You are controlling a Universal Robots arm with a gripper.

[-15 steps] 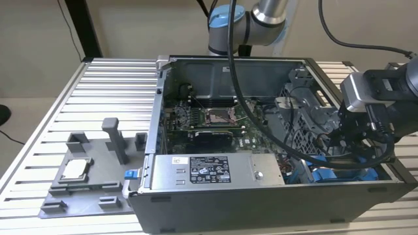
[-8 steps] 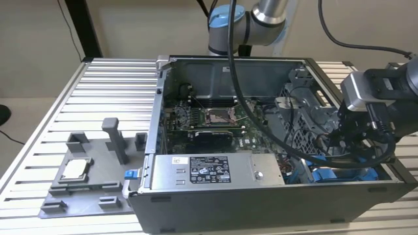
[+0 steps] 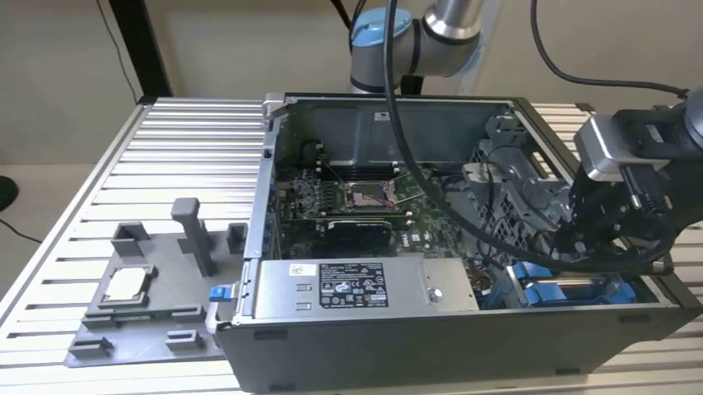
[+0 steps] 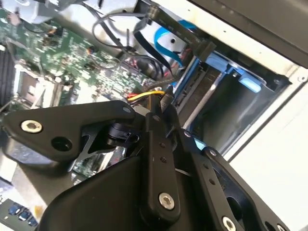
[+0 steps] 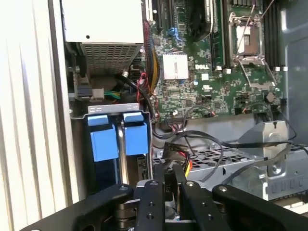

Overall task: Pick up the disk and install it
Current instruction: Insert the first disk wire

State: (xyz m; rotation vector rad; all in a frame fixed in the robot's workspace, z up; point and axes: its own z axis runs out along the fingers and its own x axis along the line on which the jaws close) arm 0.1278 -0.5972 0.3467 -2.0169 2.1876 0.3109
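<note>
Gripper (image 5: 169, 177) clenched, jaws together, apparently holding nothing. Disk (image 5: 136, 138) in its blue carrier sits slotted in the drive bay (image 5: 103, 109), just beside the gripper, not touching.

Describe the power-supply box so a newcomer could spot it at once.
In the exterior view, find the open computer case on the slatted table. Along its near edge, before the green motherboard, lies the power-supply box. It is a plain grey metal block with printed labels, unlike the blue carriers toward the exterior view's right.
</note>
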